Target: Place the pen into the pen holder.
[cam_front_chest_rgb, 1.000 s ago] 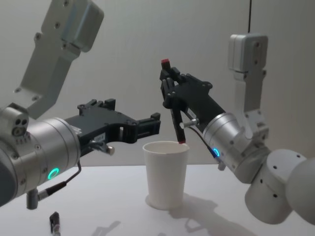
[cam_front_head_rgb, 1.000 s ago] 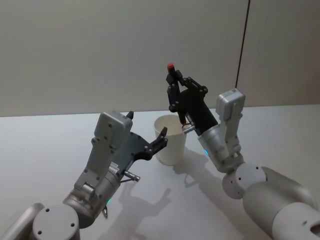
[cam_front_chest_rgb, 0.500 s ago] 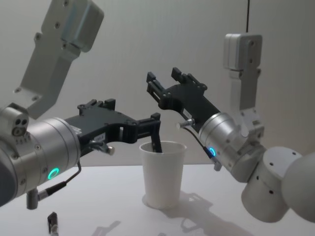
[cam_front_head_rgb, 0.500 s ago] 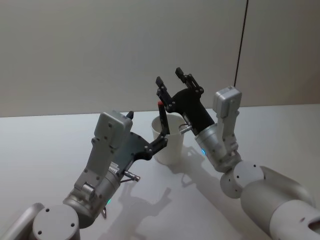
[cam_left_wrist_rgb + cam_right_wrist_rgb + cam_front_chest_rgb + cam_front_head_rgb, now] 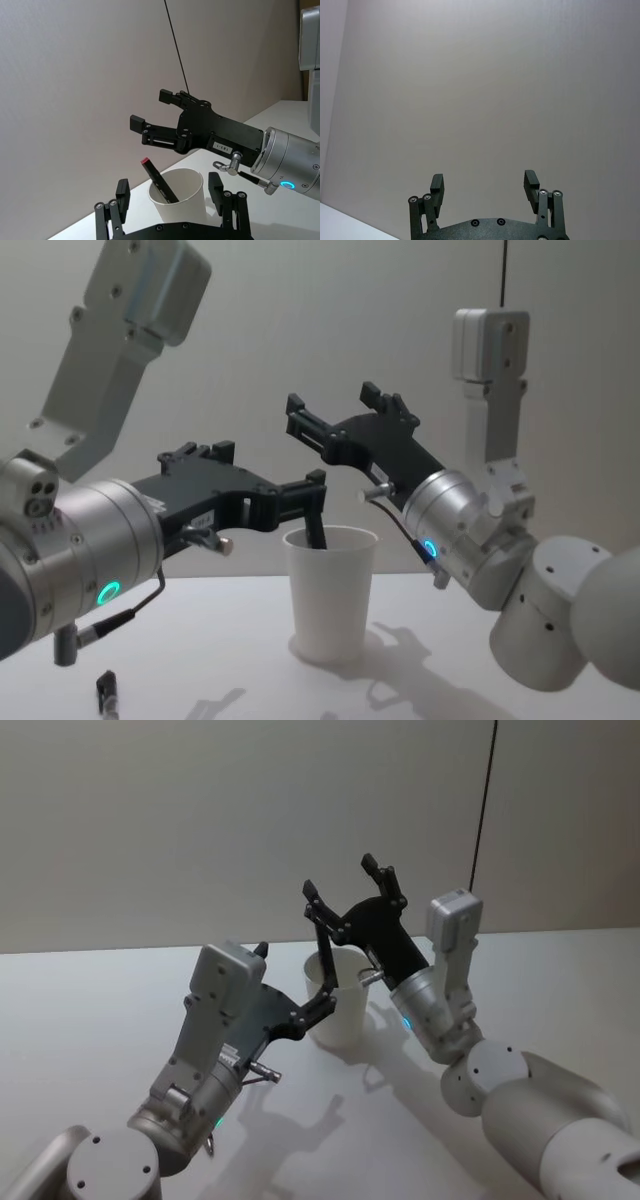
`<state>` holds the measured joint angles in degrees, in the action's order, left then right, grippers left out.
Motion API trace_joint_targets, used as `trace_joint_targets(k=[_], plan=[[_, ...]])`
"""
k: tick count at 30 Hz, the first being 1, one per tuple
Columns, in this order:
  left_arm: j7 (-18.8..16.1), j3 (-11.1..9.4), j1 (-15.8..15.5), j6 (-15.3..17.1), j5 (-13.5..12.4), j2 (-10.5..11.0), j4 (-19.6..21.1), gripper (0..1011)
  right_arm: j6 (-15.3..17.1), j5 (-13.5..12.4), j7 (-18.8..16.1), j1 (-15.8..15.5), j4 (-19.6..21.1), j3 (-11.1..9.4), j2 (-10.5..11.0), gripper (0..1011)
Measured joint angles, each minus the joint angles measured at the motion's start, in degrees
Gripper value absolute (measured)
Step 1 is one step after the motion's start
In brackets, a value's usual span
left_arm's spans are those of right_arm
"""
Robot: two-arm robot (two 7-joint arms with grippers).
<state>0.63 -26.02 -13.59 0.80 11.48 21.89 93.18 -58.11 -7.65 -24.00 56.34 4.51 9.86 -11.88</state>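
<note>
— Hovering over the pen holder (image 5: 330,590), my right gripper (image 5: 340,875) spread wide, empty.
— And the pen (image 5: 161,183)?
— Leaning inside it, red tip up; my left gripper (image 5: 295,970) wide too, nearby.

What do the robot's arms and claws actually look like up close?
The left gripper and right gripper are matte black, each with two fingers on screwed linkages; the right bears a white label. The arms are silver-grey cylinders with rounded joints and a glowing ring at each wrist.
</note>
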Motion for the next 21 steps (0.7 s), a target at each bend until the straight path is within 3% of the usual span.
trace_joint_targets(k=[8, 13, 15, 18, 21], plan=[[0.0, 0.0, 0.0, 0.0, 0.0, 0.0, 0.0, 1000, 1.7, -0.23, -0.12, -0.11, 0.23, -0.8, 0.34, 1002], [0.0, 0.0, 0.0, 0.0, 0.0, 0.0, 0.0, 1000, 3.64, 0.0, 0.06, -1.35, 2.72, -1.31, 1.0, 1002], [0.0, 0.0, 0.0, 0.0, 0.0, 0.0, 0.0, 1000, 4.78, 0.25, 0.22, -2.52, 5.08, -1.42, 1.34, 1002], [0.0, 0.0, 0.0, 0.0, 0.0, 0.0, 0.0, 1000, 10.05, 1.08, 0.83, -7.18, 14.2, -1.51, 2.34, 1002], [0.0, 0.0, 0.0, 0.0, 0.0, 0.0, 0.0, 1000, 13.54, 1.49, 1.2, -9.95, 19.6, -1.56, 2.93, 1002]])
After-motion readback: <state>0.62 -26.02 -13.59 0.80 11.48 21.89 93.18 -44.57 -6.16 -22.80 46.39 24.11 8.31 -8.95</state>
